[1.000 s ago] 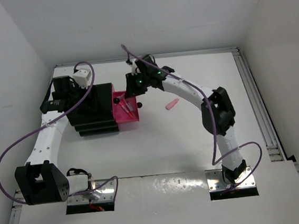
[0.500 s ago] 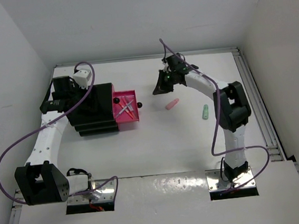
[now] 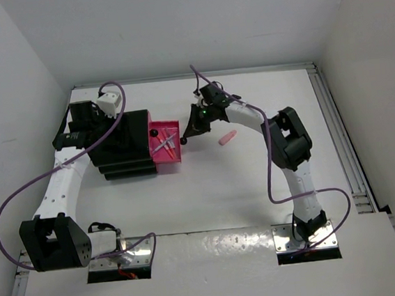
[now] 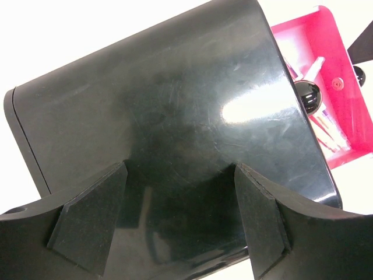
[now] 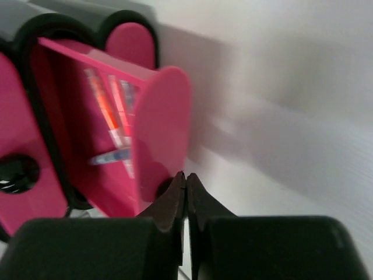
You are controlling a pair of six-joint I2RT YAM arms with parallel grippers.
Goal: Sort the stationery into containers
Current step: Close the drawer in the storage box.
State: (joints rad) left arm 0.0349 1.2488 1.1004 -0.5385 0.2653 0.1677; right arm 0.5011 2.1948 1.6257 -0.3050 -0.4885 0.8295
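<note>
Pinched shut and empty at the front of the pink drawer (image 3: pixel 171 162), the right claw (image 5: pixel 185 175) is the nearer one to the stubby piece (image 3: pixel 227 138) lying slantwise beyond that front.

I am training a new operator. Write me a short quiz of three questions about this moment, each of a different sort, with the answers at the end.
1. True or false: the right gripper has its fingers spread wide.
2. Where does the short pink piece lie?
A. on the table, apart from the open pink drawer
B. inside that drawer, among the pens
C. in the right gripper's grasp
3. Fill in the colour: the left gripper hangs open over the ___ top of the drawer unit.

Key: 1 false, the fingers are pressed together; 2 A; 3 black.
</note>
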